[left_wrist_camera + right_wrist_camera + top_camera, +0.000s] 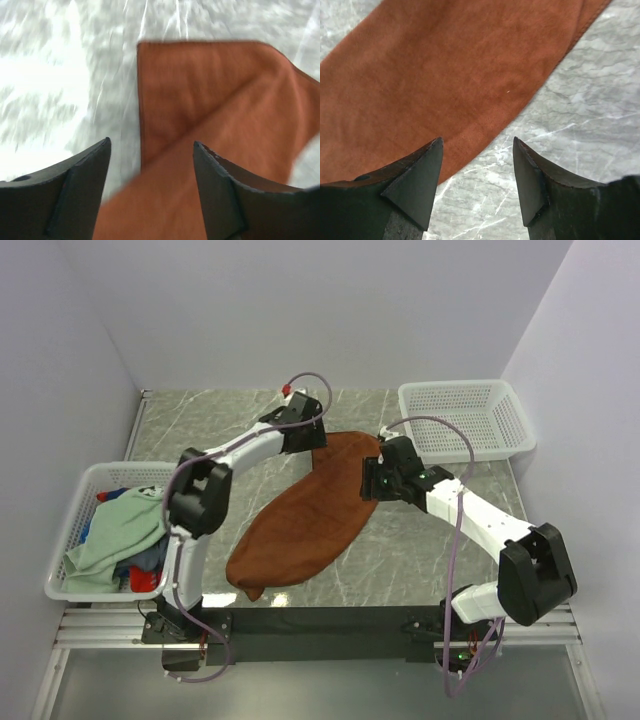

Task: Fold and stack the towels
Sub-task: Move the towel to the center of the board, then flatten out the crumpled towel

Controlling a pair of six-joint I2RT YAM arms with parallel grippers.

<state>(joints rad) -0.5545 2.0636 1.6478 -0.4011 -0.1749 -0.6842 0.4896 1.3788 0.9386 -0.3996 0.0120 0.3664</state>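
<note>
Left gripper (151, 142): hanging open, gripping nothing.
Right gripper (477, 140): gaping likewise, empty.
Rust-brown towel (305, 510): lying beneath both, one corner just ahead of the left fingers.
Handling: seeming soft, limp and light; pinching corners is looking wisest.

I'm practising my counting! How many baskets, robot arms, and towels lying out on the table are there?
Baskets: 2 (left, right)
Robot arms: 2 (left, right)
Brown towel on the table: 1
Total: 5
</note>
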